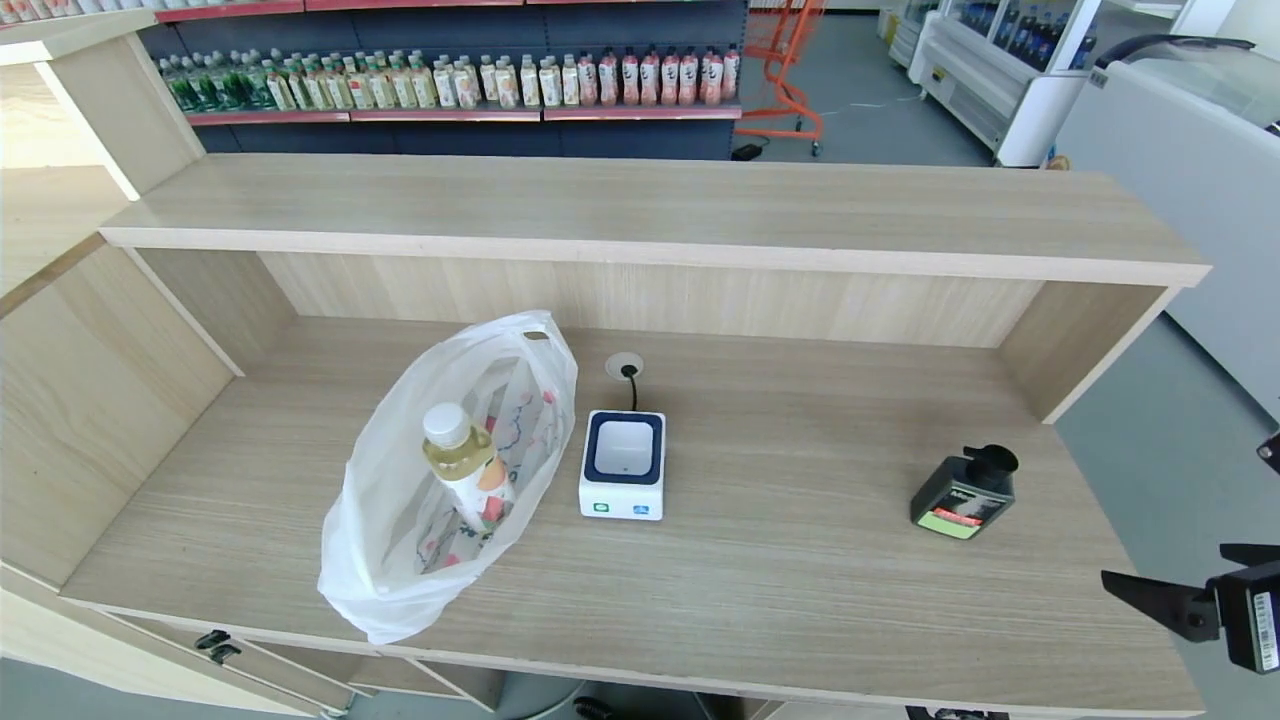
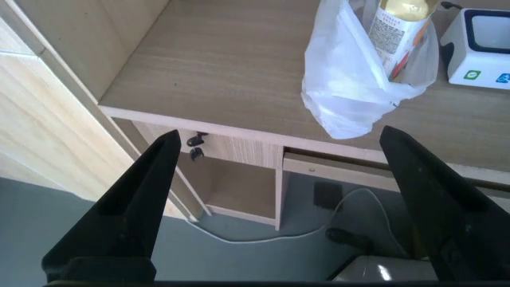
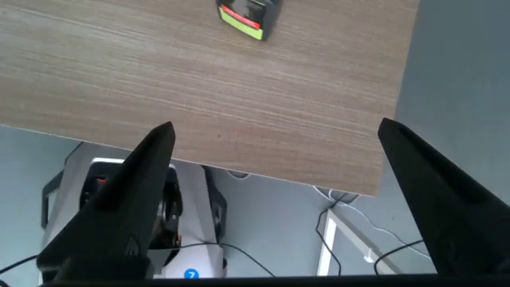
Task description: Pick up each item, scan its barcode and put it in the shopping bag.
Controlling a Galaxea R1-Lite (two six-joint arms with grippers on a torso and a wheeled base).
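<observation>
Our left pincer [image 2: 279, 135] gapes apart near the shopping bag [image 1: 400, 520], which holds a drink bottle [image 1: 465, 470]. Our right pincer [image 3: 275, 131], also apart, faces the dark bottle [image 1: 965, 492], which waits on the table [image 1: 800, 580] for scanning.

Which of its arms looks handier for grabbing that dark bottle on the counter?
The right, probably. The dark bottle sits at the counter's right end, close to the right gripper, fingers open. The left gripper hangs past the shopping bag.
</observation>
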